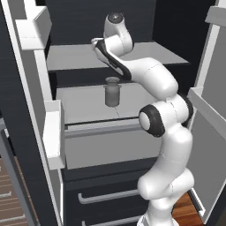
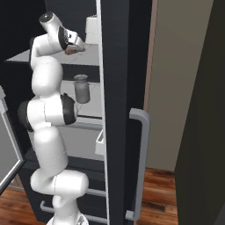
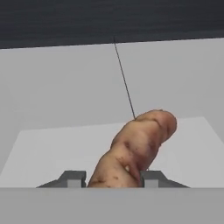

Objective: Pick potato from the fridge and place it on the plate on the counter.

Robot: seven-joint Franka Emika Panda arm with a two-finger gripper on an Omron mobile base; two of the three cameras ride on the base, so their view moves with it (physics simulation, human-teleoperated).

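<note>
The potato, a brown-orange lump, sits between my two finger tips in the hand view, and the gripper is shut on it. In the right base view the gripper holds the potato over the upper light grey shelf of the fridge. From the left base view, the arm reaches in over that same shelf. The frames do not show whether the potato touches the shelf. The plate and the counter are out of view.
A grey lidded jar stands on the lower shelf, below the hand. Under it is the grey drawer. White door bins flank the opening on the left. The dark door edge with its grey handle stands close on the right.
</note>
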